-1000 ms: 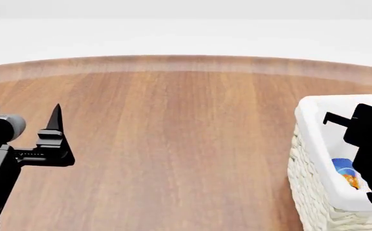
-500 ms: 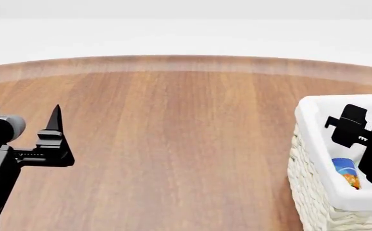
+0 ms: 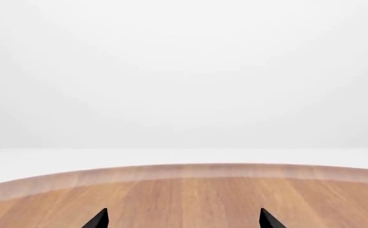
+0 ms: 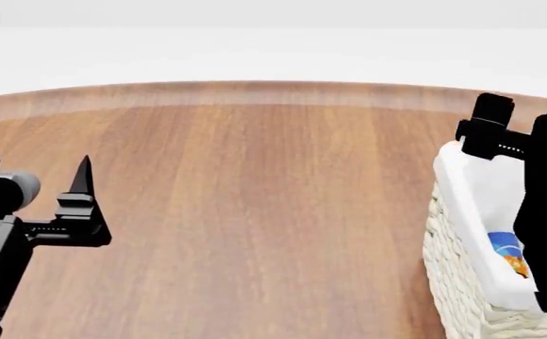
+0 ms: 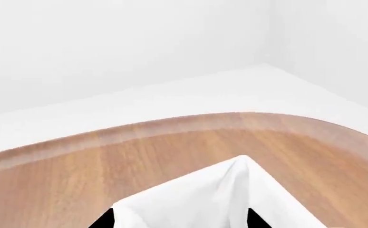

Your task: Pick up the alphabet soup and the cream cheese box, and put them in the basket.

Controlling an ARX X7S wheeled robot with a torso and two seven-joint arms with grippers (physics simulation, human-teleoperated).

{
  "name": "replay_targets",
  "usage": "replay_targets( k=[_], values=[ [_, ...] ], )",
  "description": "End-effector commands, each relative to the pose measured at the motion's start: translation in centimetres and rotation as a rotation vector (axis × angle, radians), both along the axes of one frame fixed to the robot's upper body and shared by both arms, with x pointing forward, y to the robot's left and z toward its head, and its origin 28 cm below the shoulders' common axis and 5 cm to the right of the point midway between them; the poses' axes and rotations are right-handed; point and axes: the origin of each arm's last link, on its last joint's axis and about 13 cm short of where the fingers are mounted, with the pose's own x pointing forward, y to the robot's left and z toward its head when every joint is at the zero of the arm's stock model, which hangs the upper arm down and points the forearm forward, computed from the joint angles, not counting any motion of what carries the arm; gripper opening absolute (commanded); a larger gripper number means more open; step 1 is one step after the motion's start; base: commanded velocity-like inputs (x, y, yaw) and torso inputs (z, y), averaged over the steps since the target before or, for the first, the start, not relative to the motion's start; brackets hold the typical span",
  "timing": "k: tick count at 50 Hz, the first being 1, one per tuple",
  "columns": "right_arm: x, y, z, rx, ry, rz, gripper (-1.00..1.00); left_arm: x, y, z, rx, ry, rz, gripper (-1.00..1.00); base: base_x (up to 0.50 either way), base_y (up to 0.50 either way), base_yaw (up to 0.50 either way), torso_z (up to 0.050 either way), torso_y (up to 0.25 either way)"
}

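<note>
- Idling at table's [image 4: 254, 212] left edge, L gripper [image 4: 36, 168] spread wide, empty.
- Soup [image 4: 509, 253] lies inside basket [image 4: 448, 247].
- R gripper [image 5: 178, 221] above basket, tips apart, empty.
- Cheese box unseen; next probably locate it.

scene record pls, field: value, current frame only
surface: round wooden table
basket: at the table's right side, white liner over wicker wall
alphabet soup: inside the basket, blue label showing
cream cheese box: not visible in any view
left gripper: open, empty, above bare wood
right gripper: open, empty, above the basket; only its tips show in the wrist view
done: soup in basket
open: cream cheese box unconfirmed
</note>
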Motion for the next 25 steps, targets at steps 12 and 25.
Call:
replay_targets(
  k=[12,25],
  values=[
    [-7.1,8.4,-0.8,-0.376,-0.433,0.432,1.0,-0.8,-0.8,0.8,-0.056,-0.095,0.019,1.0,0.0,0.0,0.0,0.0,0.0],
    [-8.3,9.3,-2.5,-0.439,-0.437,0.434,1.0,-1.3,-1.0,1.3,-0.068,-0.162,0.023,1.0,0.0,0.0,0.0,0.0,0.0]
  ],
)
